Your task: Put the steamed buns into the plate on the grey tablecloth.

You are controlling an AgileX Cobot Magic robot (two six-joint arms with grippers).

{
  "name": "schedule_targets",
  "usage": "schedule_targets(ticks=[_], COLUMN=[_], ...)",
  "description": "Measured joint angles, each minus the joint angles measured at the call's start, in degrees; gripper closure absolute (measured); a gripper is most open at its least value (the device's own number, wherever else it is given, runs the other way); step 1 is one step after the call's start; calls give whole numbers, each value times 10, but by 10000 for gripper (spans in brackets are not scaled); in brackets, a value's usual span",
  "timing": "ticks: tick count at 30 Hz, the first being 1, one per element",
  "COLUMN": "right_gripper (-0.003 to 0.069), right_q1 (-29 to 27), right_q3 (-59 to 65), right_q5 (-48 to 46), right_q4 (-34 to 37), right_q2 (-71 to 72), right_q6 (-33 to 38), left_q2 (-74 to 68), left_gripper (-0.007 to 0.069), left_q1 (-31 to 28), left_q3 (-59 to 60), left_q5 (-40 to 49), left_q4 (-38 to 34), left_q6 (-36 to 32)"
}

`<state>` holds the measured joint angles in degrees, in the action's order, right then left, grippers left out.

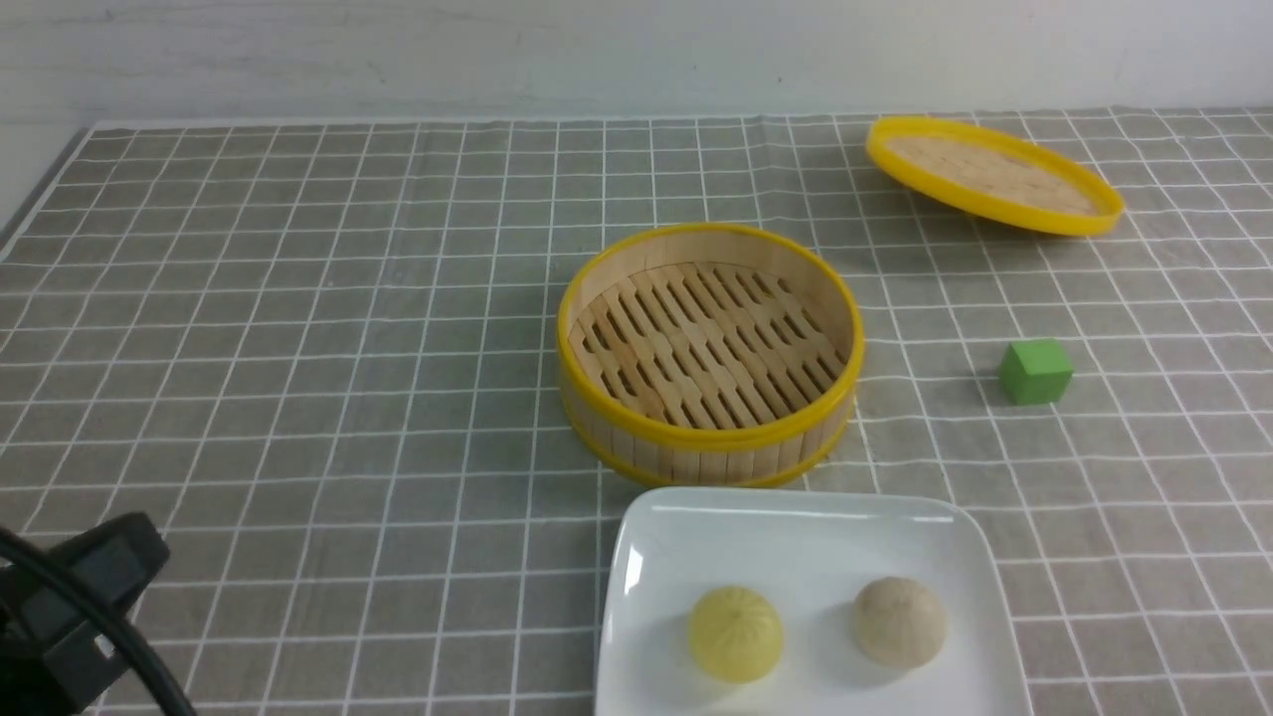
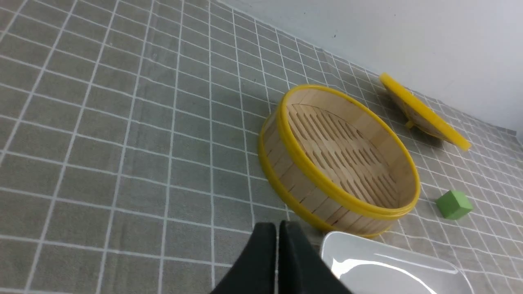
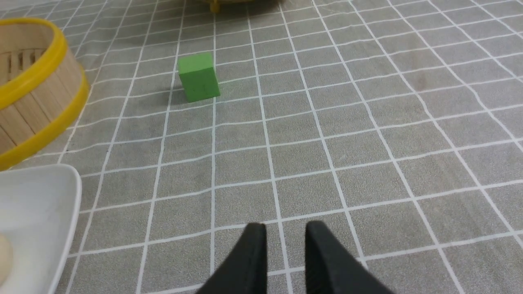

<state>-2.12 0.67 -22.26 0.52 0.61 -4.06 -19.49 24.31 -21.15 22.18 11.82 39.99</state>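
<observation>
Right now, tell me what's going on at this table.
Nothing is being held. Two steamed buns, a yellow bun and a beige bun, sit on the white plate. The bamboo steamer is empty. The left gripper is shut, and the right gripper is slightly open over bare cloth.

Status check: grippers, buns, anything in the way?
Left gripper shut, empty; right gripper slightly open, empty. Two steamed buns on plate. Steamer basket empty. Nothing obstructing.
</observation>
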Motion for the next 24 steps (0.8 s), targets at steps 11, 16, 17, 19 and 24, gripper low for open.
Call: schedule_targets(ticks=[11,16,17,19,24], right_gripper=[479,471,470,465,459], right_q1=[0,0,0,0,0], right_q3=[0,0,0,0,0], right_q5=[0,0,0,0,0], right_q4=[0,0,0,0,0], right_q2=[0,0,0,0,0], right_q6=[0,0,0,0,0], left_q2=[0,60,77,124,196], left_gripper=[585,577,576,573,570], left_q1=[0,-30,-46,-99,-208], left_q3=[25,87,99,125,190], left_q5=[3,-33,-35,-36,-38], left_q4=[56,10,-9,-40,-47], left_q6=[-16,-172,-199,-266,-313])
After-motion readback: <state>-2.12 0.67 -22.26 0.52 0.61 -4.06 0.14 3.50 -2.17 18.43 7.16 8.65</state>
